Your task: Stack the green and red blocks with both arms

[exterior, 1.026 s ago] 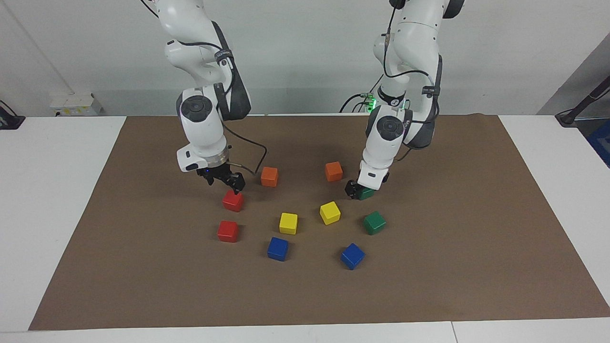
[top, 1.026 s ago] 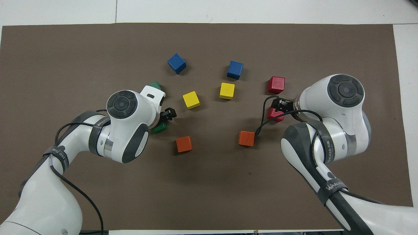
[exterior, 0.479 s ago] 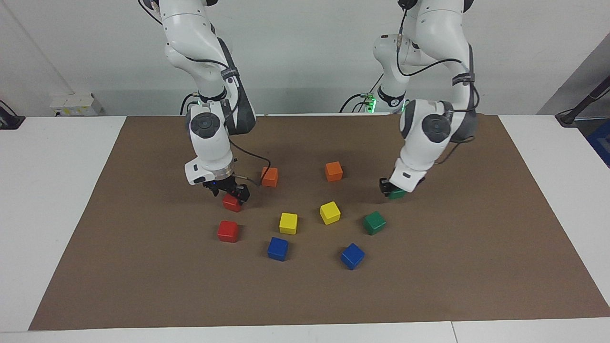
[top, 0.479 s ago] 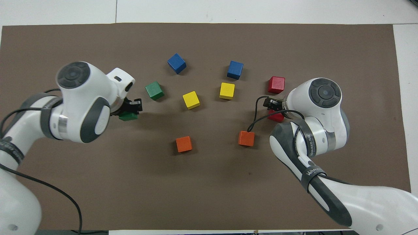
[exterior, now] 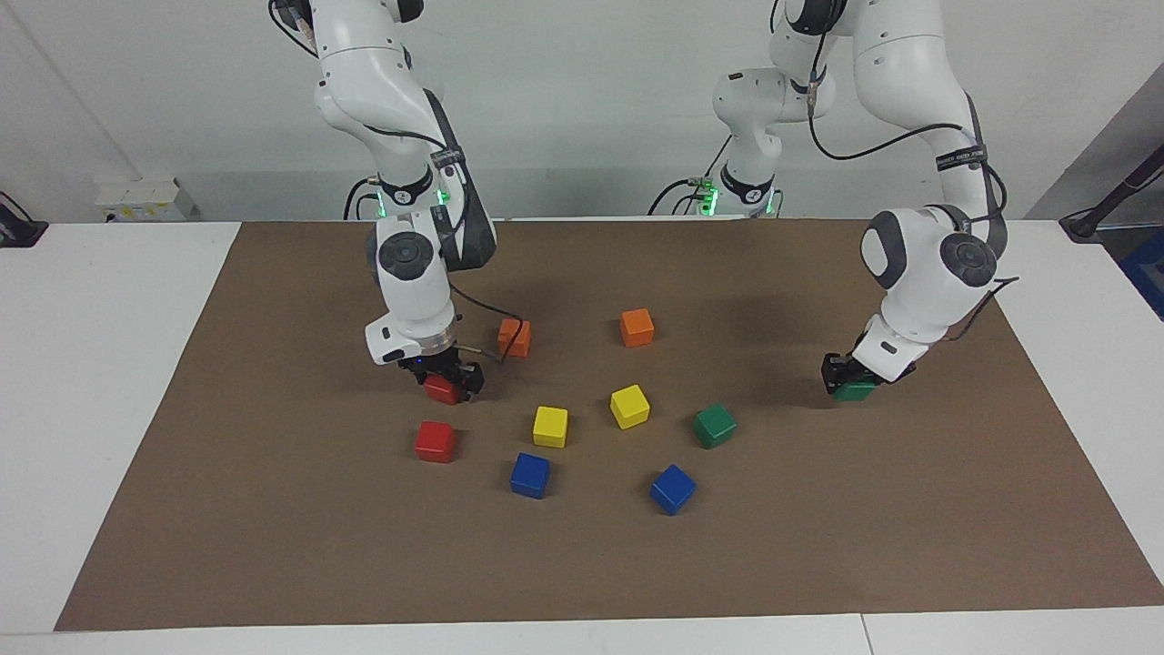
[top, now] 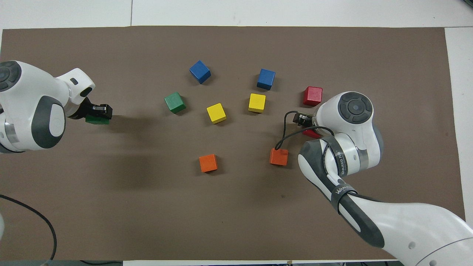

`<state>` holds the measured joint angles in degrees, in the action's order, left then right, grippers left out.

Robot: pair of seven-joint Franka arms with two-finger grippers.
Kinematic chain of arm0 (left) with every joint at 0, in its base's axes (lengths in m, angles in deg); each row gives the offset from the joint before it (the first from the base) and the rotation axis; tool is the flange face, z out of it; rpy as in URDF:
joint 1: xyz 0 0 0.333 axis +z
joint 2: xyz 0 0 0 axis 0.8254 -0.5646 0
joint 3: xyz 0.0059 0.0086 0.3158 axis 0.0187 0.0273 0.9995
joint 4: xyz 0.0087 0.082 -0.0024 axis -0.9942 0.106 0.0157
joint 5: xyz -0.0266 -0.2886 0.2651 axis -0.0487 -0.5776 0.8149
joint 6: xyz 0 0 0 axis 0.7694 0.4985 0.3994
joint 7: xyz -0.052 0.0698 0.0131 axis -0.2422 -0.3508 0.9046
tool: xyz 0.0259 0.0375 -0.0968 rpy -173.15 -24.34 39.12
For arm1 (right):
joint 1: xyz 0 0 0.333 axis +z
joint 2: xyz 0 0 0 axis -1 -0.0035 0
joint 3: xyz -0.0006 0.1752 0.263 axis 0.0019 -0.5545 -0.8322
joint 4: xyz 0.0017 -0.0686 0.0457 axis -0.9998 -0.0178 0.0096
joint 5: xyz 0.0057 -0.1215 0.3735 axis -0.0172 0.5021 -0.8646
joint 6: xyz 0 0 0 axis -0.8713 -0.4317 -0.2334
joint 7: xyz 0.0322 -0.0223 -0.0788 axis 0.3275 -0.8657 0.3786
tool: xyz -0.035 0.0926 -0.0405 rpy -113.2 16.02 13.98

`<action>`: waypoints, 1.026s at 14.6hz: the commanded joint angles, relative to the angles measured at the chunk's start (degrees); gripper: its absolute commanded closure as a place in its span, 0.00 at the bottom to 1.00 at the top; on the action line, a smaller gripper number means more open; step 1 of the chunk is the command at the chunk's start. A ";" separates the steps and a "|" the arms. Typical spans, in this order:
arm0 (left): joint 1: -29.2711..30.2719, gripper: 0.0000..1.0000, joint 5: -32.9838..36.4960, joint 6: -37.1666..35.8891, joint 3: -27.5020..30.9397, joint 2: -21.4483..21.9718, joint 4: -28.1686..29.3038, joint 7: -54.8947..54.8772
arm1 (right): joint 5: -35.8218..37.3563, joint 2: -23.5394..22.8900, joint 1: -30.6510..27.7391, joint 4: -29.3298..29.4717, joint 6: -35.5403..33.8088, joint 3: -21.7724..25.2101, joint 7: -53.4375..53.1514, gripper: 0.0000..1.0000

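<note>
Surface finishes: matte blocks and mat, glossy arm shells.

The green blocks (exterior: 715, 425) and red blocks (exterior: 435, 441) have a plain matte, smooth finish, as do the yellow cubes (exterior: 550, 426), blue cubes (exterior: 530, 475) and orange cubes (exterior: 637, 327). The brown mat (exterior: 273, 509) looks matte and paper-like on a smooth white table (exterior: 91, 364). Both arms (top: 354, 147) have glossy white plastic-looking shells, dark grey joint caps and black cables (top: 286, 136).

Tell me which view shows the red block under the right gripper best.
Facing view: the red block shows its front face and sits between the right gripper fingers. In the overhead view the right arm's wrist covers most of it; only a red sliver shows.
</note>
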<state>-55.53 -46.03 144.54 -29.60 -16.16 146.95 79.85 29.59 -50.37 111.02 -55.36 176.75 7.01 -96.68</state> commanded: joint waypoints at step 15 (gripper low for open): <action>-3.07 0.00 0.83 -7.78 -0.72 -5.22 -13.75 14.47 | -0.30 7.55 -15.83 -0.16 -7.87 0.21 35.24 1.00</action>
<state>-55.48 -45.89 143.72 -30.19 -17.92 143.69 82.97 29.60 -45.62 101.66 -54.53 170.61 7.81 -72.34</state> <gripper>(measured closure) 0.000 0.449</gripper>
